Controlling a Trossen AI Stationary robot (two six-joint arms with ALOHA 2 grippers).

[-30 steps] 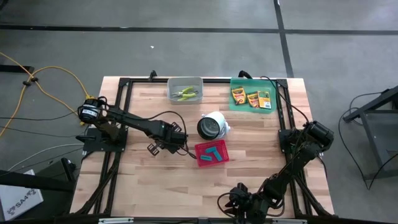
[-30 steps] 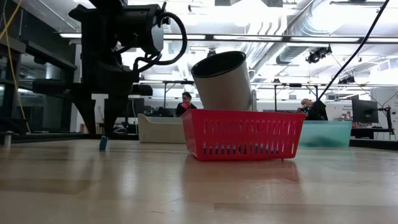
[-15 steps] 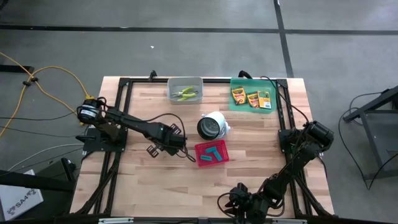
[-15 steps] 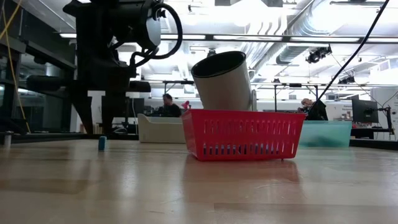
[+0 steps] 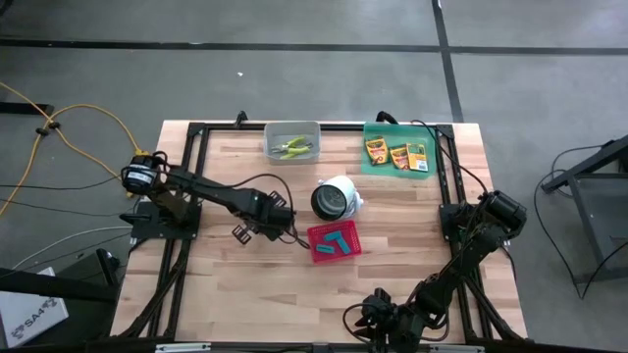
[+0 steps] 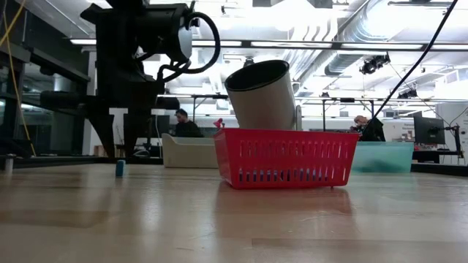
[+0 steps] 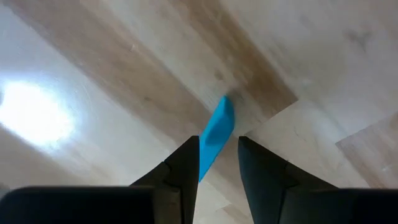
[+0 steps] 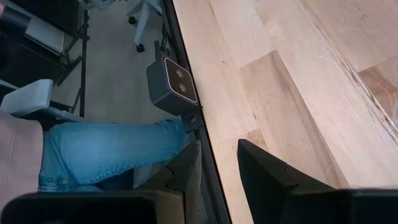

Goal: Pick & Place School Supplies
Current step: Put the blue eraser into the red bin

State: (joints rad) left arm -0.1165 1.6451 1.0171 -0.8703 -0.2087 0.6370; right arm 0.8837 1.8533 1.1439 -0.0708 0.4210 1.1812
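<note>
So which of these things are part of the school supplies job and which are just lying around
Job:
- crayon boxes
- pliers
- blue blocks in the basket
- blue block between the left end effector's fingers

Lying about:
- white cylinder
- red basket, green tray, grey bin

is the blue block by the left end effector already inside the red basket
No, in the low view the small blue block stands on the bare wooden table, apart from the red basket, under the left end effector.

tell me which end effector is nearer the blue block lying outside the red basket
Left. The left end effector sits right over the loose blue block, its fingers either side of it, beside the red basket. The right end effector waits at the table's near edge, far off.
</note>
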